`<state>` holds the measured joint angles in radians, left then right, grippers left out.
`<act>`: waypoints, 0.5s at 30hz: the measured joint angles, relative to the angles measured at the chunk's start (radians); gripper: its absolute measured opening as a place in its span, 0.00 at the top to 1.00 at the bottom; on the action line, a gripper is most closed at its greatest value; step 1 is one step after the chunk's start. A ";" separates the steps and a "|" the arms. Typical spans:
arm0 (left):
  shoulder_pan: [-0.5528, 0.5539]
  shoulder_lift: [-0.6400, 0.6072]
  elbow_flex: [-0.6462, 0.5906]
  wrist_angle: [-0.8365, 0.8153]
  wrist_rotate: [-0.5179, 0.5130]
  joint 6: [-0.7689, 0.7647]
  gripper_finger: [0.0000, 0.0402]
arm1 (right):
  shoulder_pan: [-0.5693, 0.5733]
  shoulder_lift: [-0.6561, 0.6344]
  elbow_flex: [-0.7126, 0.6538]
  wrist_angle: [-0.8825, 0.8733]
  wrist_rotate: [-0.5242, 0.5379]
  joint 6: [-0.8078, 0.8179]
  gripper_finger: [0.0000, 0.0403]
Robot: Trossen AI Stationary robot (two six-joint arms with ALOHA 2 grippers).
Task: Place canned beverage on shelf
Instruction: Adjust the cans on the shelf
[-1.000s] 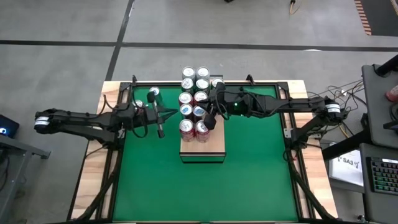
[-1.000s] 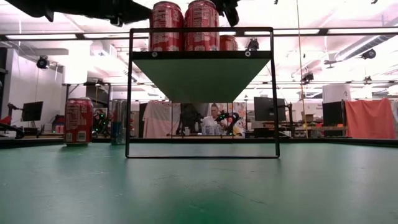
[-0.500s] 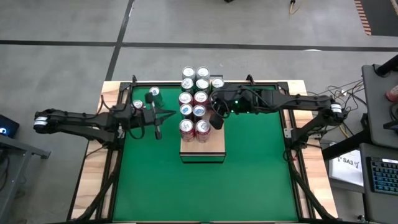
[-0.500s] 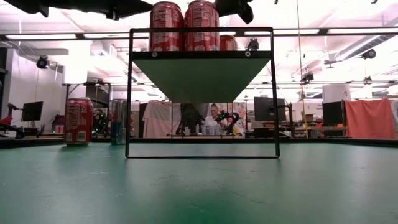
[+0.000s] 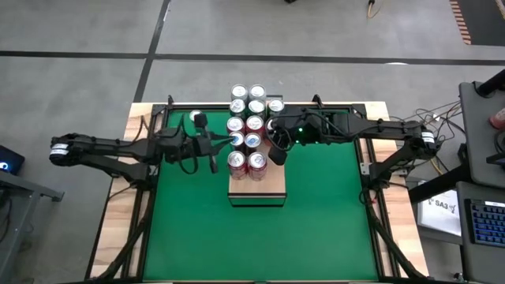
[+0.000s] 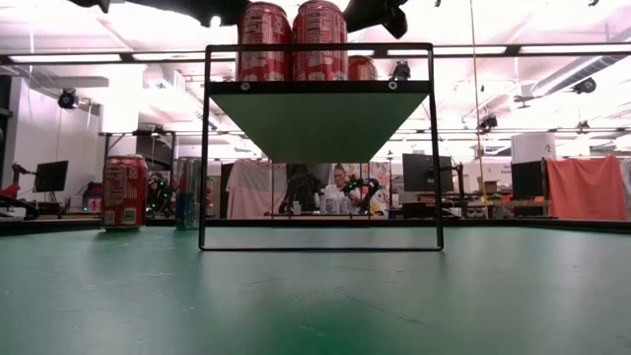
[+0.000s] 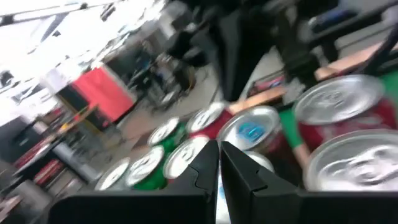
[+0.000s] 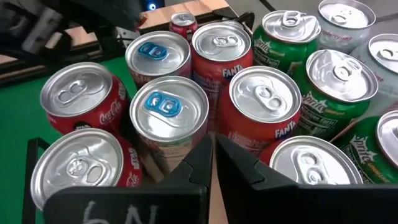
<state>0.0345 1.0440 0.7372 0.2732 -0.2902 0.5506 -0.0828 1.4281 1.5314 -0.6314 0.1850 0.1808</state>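
Observation:
The shelf stands mid-table, its near end bare; the low view shows its dark frame. Several red, green and silver cans stand upright on it in rows. My left gripper is shut, level with the can tops at the left side of the rows; its wrist view shows its fingers pointing at the cans. My right gripper is shut and empty, above and just right of the cans.
A red can and a darker can stand on the green mat at the far left, one showing by the left arm. The near half of the mat lies open. A pale wooden rim borders it.
My left gripper has gone toward the table's right edge, from beside the loose cans up to the left side of the cans on the shelf. My right gripper has drawn back slightly toward the table's right edge. The cans have not moved.

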 joint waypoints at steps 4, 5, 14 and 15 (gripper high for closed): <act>0.003 0.027 0.030 -0.052 -0.051 0.006 1.00 | 0.009 0.000 -0.005 -0.002 0.000 -0.021 0.97; 0.003 0.031 0.035 -0.081 -0.052 0.008 1.00 | 0.010 0.000 -0.005 -0.002 0.000 -0.025 0.97; 0.002 0.034 0.120 -0.269 -0.051 -0.023 1.00 | 0.013 0.000 -0.009 0.000 0.000 -0.050 0.97; 0.002 0.034 0.125 -0.277 -0.049 -0.030 1.00 | 0.013 0.000 -0.010 0.001 0.000 -0.051 0.97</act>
<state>0.0360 1.0782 0.8620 -0.0035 -0.3395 0.5211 -0.0696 1.4281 1.5216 -0.6306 0.1851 0.1294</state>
